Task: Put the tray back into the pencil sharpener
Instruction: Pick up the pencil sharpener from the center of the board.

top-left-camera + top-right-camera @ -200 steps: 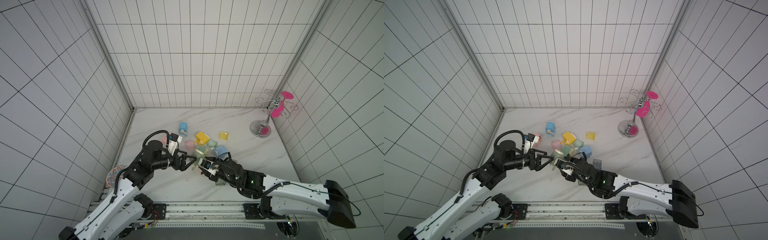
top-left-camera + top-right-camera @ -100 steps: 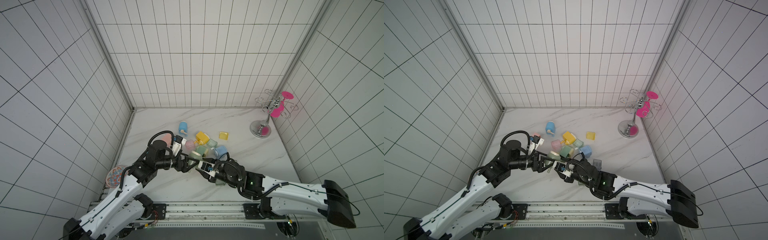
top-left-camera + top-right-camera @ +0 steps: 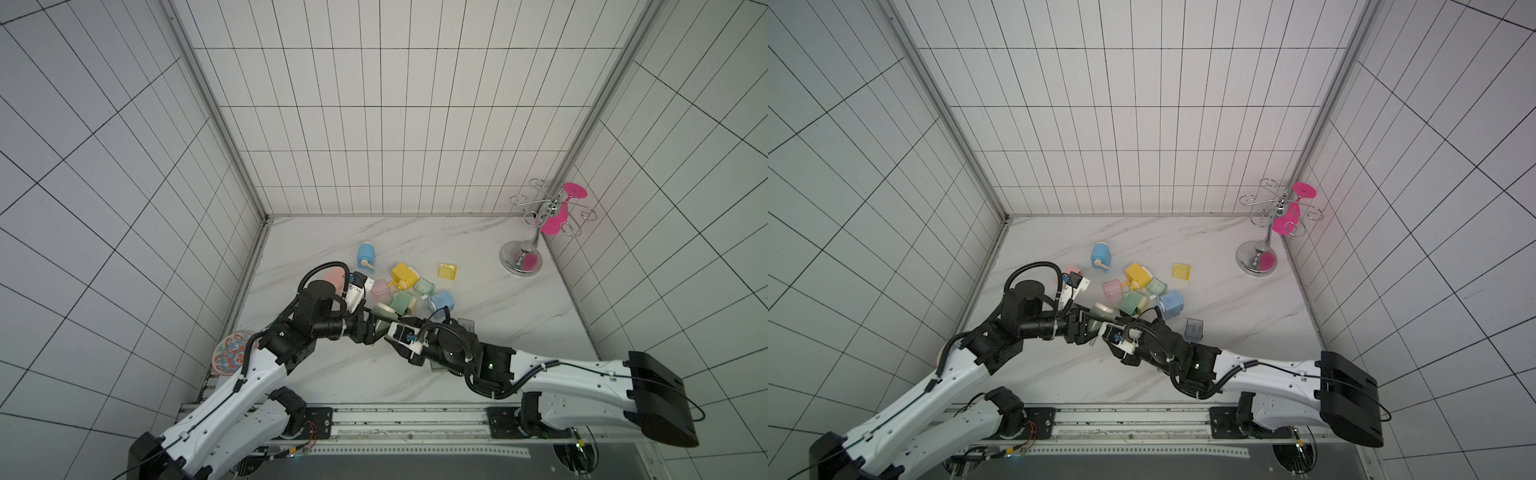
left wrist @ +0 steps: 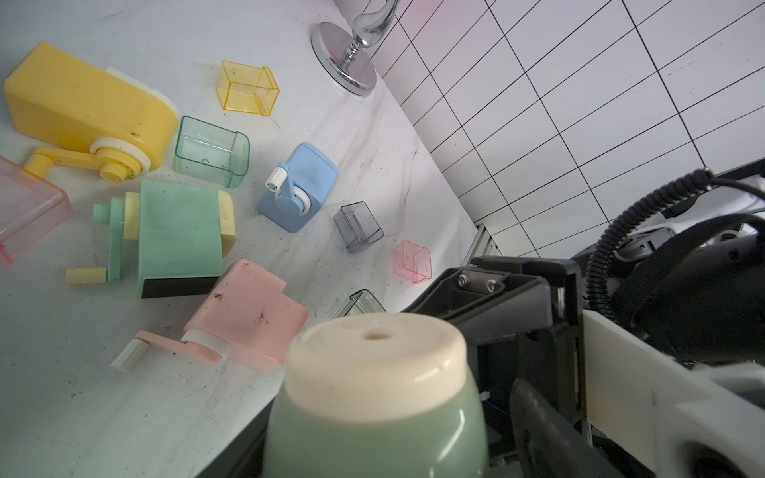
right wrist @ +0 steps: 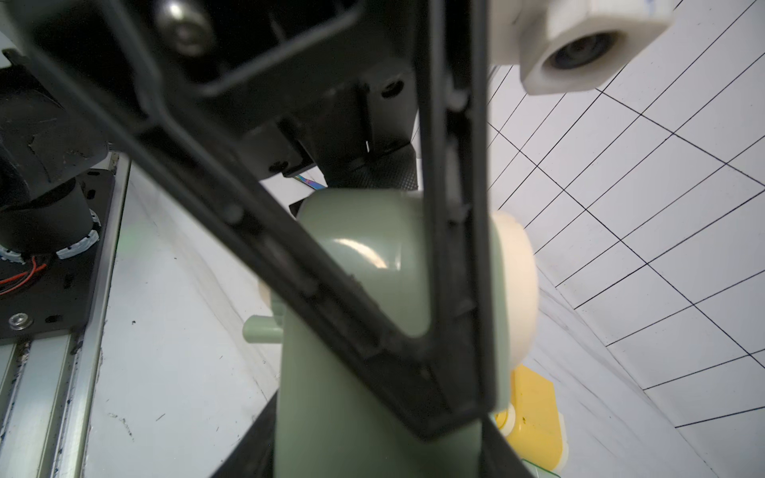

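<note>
A sage-green pencil sharpener [image 3: 380, 315] [image 3: 1100, 312] with a cream cap hangs above the table's front middle. My right gripper [image 3: 392, 330] is shut on its body [image 5: 314, 414]. My left gripper [image 3: 372, 326] reaches in from the opposite side with its jaws around the same sharpener [image 4: 372, 393]; a dark gap shows between the body and one finger [image 4: 538, 434]. Several loose trays lie on the table: yellow [image 4: 248, 87], green [image 4: 211, 151], grey [image 4: 358, 225], red [image 4: 414, 260], and a clear one [image 4: 360, 302] half hidden behind the cap. I cannot tell which tray fits this sharpener.
Other sharpeners lie behind the grippers: yellow [image 3: 404, 274], blue [image 3: 366, 254], light blue [image 3: 440, 300], mint [image 3: 401, 302], pink [image 4: 244, 314]. A chrome glass stand [image 3: 521, 259] holds a pink glass at the back right. A patterned plate [image 3: 230, 351] sits by the left wall.
My left arm has swung right to meet the right gripper. Its jaws have come around the green sharpener and narrowed. The right gripper keeps its hold.
</note>
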You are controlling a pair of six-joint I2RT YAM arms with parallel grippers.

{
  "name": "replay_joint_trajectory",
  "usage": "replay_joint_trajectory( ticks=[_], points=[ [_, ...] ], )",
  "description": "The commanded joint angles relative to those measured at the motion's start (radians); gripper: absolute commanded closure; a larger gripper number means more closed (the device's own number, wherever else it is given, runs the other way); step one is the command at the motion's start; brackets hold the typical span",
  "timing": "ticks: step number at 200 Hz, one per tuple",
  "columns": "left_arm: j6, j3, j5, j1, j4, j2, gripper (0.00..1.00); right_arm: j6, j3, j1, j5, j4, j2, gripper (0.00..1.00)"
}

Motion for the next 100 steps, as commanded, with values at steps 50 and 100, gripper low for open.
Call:
replay_joint_trajectory(
  ticks=[50,100],
  points=[
    [-0.003,-0.003,0.061,-0.008,0.016,0.018,0.27,0.008,-0.016,0.009,0.031,0.149,-0.006,1.00],
    [-0.003,0.008,0.055,-0.008,0.018,0.016,0.35,0.012,-0.041,0.008,0.019,0.172,0.007,1.00]
  ],
)
